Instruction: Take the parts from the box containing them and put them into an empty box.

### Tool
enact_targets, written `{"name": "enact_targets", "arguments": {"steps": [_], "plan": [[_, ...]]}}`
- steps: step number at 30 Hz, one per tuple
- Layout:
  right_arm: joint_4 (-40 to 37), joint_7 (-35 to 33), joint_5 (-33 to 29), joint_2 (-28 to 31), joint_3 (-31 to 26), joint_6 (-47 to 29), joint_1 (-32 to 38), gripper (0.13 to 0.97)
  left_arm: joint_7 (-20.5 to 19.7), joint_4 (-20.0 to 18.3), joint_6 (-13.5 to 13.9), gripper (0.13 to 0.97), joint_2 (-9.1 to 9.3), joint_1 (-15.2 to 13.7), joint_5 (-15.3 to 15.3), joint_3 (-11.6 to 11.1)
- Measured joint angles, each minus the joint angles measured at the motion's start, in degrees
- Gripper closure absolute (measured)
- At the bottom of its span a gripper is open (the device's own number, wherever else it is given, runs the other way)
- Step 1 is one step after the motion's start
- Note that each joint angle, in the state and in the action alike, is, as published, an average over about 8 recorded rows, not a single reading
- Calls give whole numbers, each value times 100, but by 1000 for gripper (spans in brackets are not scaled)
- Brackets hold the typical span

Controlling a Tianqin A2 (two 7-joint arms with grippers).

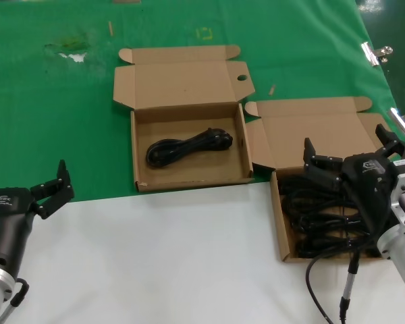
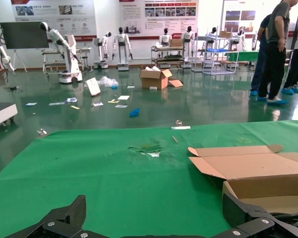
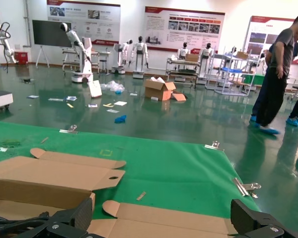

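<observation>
left gripper (image 2: 156, 218) fingers spread | green cloth (image 2: 89, 168) | open cardboard box (image 2: 258, 173) beyond

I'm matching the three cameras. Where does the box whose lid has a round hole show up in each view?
Head view: box with the holed lid at centre, one cable bundle inside.
Left wrist view: at the right edge, hole just visible.
Right wrist view: lower left, hole showing.
Shared landmark: the green cloth.

Open holed-lid box (image 1: 189, 145) on green cloth holds one black cable bundle (image 1: 187, 146); plain-lid box (image 1: 283, 223) at right holds more cables (image 1: 317, 216).
</observation>
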Motion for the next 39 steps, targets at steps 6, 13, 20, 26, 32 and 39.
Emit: {"name": "enact_targets", "arguments": {"steps": [6,13,20,26,32,39], "plan": [[0,0,0,0,0,0,0,129,0,0,0,132,0,0,0,0],[0,0,0,0,0,0,0,129,2,0,0,132,0,0,0,0],[0,0,0,0,0,0,0,129,3,0,0,132,0,0,0,0],[0,0,0,0,0,0,0,129,1,0,0,132,0,0,0,0],[0,0,0,0,0,0,0,129,1,0,0,132,0,0,0,0],[0,0,0,0,0,0,0,129,1,0,0,132,0,0,0,0]]}}
